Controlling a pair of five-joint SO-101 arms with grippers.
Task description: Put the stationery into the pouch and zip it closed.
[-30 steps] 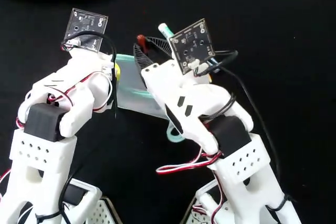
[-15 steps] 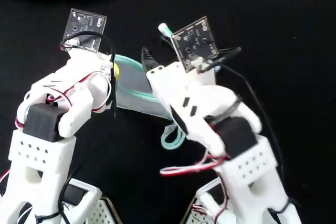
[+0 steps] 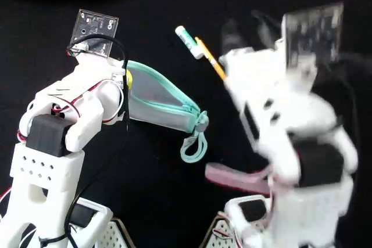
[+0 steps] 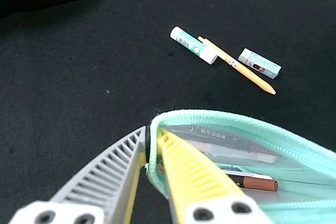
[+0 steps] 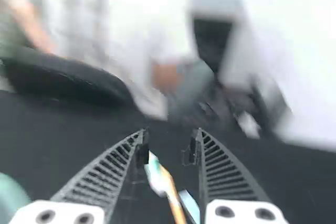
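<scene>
1. The pouch (image 3: 152, 94) lies on the black table (image 3: 325, 39) with its mint zip rim gaping open. Its strap loop (image 3: 192, 149) trails from the end away from the left arm.
2. The left gripper (image 4: 153, 135) is clenched on the pouch's rim at the open end, with the grey finger outside the rim and the yellow one inside.
3. Inside the pouch lie a red-brown pen (image 4: 257, 184) and, next to it, a flat white piece (image 4: 231, 148) that I cannot identify.
4. Three items rest on the table beyond the pouch's open mouth, apart from it. A white-and-green tube (image 4: 193, 45) touches one end of an orange pen (image 4: 239, 66), and an eraser (image 4: 259, 63) sits just beside the pen.
5. The right gripper (image 5: 168, 148) is released, its jaws spread and empty, and the tube and orange pen show between its fingers farther off.
6. The right arm (image 3: 279, 114) appears blurred, on the side of the pouch opposite the left arm and not touching the pouch.
</scene>
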